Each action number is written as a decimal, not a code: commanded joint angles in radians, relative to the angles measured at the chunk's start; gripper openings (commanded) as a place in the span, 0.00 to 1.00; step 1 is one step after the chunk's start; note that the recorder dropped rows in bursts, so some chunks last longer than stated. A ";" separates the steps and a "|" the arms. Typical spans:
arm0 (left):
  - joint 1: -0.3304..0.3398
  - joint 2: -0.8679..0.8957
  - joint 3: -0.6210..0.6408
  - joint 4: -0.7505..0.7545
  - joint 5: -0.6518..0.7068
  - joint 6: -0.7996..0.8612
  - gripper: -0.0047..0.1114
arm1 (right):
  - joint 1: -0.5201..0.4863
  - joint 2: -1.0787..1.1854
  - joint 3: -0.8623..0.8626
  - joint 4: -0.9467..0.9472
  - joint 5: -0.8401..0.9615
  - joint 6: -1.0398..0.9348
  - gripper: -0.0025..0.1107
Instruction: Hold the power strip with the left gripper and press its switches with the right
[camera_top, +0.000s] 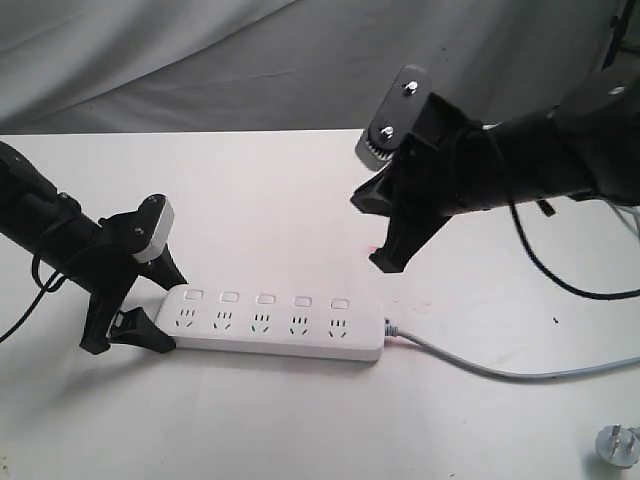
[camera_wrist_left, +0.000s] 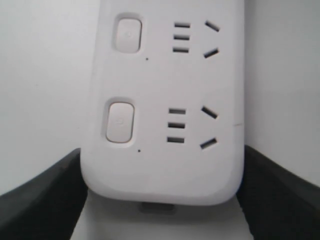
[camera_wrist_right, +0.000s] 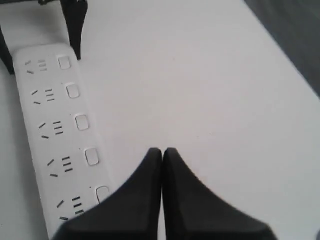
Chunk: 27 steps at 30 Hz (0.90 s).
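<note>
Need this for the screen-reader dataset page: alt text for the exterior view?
A white power strip lies on a white table, its end away from the grey cord held by the left gripper. The right gripper hangs shut in the air behind the cord end, clear of the switches.

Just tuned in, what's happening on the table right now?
The left gripper clamps the power strip across the end away from its cord. The right gripper is shut and empty, hovering above the table beside the strip's cord end, touching none of the switches.
</note>
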 joint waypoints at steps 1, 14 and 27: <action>-0.005 0.001 -0.005 -0.009 0.014 0.007 0.63 | 0.001 -0.224 0.107 0.067 -0.057 0.020 0.02; -0.005 0.001 -0.005 -0.009 0.014 0.004 0.63 | 0.001 -1.066 0.554 0.355 -0.352 0.095 0.02; -0.005 0.001 -0.005 -0.009 0.014 0.009 0.63 | 0.001 -1.192 0.643 0.393 -0.521 0.095 0.02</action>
